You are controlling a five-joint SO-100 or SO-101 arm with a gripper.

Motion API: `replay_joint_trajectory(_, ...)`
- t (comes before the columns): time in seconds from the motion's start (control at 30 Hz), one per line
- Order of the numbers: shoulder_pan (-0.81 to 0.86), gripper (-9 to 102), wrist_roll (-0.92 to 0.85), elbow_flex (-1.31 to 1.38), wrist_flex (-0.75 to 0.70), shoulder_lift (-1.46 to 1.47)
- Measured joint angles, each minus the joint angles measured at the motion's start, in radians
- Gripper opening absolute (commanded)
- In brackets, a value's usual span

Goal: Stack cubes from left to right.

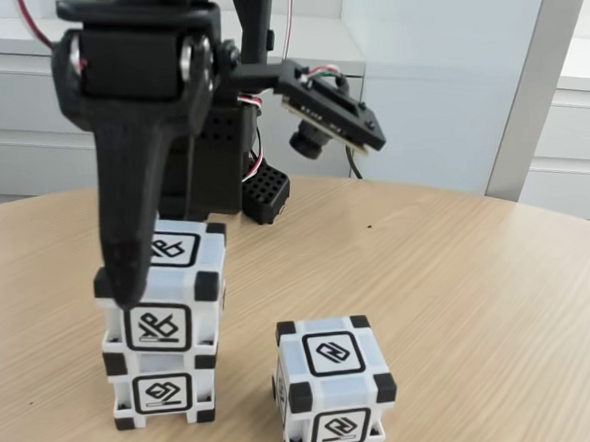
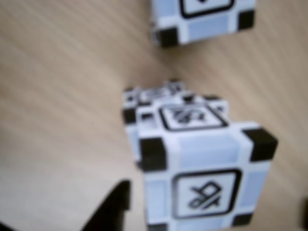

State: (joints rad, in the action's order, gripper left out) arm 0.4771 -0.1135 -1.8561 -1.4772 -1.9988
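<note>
Because the upper white plastic cube with black corners (image 1: 174,288) sits squarely on its twin (image 1: 163,384), your black gripper (image 1: 128,281) straddles it with jaws spread wide, apparently letting go; the third matching cube (image 1: 334,394) waits on the wooden table (image 1: 480,300) at four o'clock.

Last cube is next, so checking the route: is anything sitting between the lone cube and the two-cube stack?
Nothing visible does. In the fixed view, only bare table separates the lone cube from the stack. The end effector is at the stack's upper cube.
</note>
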Motion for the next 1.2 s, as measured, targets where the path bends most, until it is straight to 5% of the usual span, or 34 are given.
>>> replay_joint_trajectory(0.43,-0.025,49,-0.018,0.0,0.0,-0.121)
replay_joint_trajectory(0.7,-0.229,35,-0.041,0.0,-0.054,-0.325)
replay_joint_trajectory(1.2,-0.258,40,-0.06,0.0,-0.123,-0.457)
